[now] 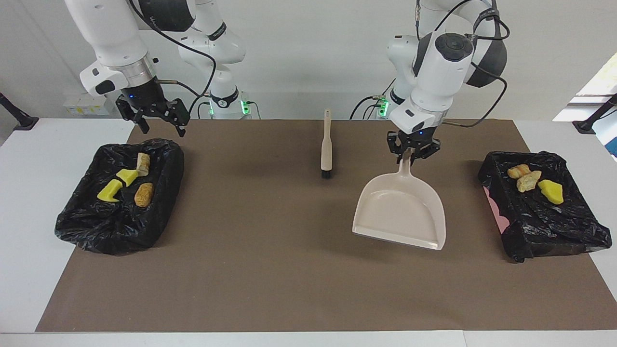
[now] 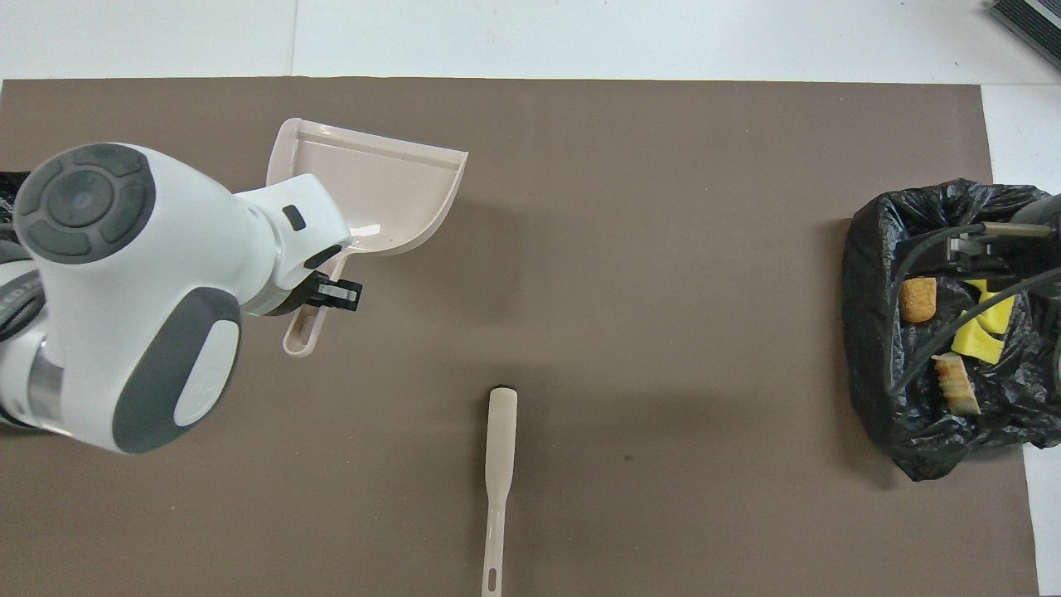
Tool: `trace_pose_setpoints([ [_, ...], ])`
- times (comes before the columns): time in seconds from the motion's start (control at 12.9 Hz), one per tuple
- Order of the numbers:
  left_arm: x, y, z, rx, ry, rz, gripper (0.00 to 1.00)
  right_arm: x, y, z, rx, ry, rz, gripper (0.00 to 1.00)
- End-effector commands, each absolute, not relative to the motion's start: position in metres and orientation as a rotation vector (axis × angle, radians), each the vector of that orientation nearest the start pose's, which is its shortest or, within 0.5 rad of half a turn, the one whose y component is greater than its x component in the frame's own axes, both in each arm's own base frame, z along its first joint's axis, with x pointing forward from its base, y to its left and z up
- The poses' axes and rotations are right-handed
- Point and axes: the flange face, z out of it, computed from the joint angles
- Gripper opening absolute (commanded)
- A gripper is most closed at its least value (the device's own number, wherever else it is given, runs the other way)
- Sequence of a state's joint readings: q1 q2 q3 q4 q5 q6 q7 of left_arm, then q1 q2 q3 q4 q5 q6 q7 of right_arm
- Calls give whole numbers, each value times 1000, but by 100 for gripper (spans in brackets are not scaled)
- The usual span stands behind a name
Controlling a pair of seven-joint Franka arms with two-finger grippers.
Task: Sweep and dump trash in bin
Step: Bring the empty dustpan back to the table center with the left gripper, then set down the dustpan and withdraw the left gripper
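I see a brown mat (image 1: pixel 289 270) covering most of the white table (image 1: pixel 29 202), with a pale wall (image 1: pixel 299 58) at the robots' end. My left gripper (image 1: pixel 412 150) is clamped on the dustpan (image 1: pixel 400 212) handle, holding it over the mat. My right gripper (image 1: pixel 156 118), jaws apart, hangs above the edge of one black-lined bin (image 1: pixel 120 226); four scraps of trash (image 1: pixel 126 183) lie in it. Three more scraps (image 1: pixel 535 183) lie in the second bin (image 1: pixel 554 226) at the left arm's end. The brush (image 1: pixel 326 144) lies on the mat between the arms.
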State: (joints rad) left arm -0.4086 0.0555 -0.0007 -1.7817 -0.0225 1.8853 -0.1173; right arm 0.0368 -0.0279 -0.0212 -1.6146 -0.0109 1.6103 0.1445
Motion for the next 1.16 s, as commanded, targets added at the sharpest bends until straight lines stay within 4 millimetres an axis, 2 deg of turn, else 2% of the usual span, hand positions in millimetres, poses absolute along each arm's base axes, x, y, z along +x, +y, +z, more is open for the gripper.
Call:
trace_pose_setpoints([
  [0.0, 550, -305, 487, -3160, 330, -20, 0, 542, 8, 629, -3123, 204, -32, 100],
  [0.08, 560, -326, 470, -3164, 255, -13, 0, 543, 8, 632, -3122, 204, -44, 100],
  [0.16, 565, -342, 462, -3172, 214, -30, 0, 542, 8, 635, -3120, 201, -51, 100],
  [0.23, 562, -359, 452, -3175, 218, -37, 0, 539, 10, 635, -3122, 197, -30, 100],
  [0.39, 562, -377, 432, -3184, 187, -58, 0, 533, 10, 639, -3124, 180, -35, 100],
  [0.62, 570, -388, 405, -3197, 147, -94, 0, 532, 6, 639, -3124, 189, -27, 100],
  [0.7, 566, -402, 388, -3181, 161, -75, 0, 532, 6, 640, -3123, 194, -30, 100],
  [0.78, 569, -411, 383, -3171, 168, -86, 0, 532, 9, 640, -3124, 187, -30, 100],
  [0.85, 575, -407, 381, -3171, 154, -87, 0, 532, 10, 641, -3124, 182, -32, 100],
  [1.09, 569, -410, 375, -3153, 173, -72, 0, 533, 3, 640, -3122, 204, -30, 100],
])
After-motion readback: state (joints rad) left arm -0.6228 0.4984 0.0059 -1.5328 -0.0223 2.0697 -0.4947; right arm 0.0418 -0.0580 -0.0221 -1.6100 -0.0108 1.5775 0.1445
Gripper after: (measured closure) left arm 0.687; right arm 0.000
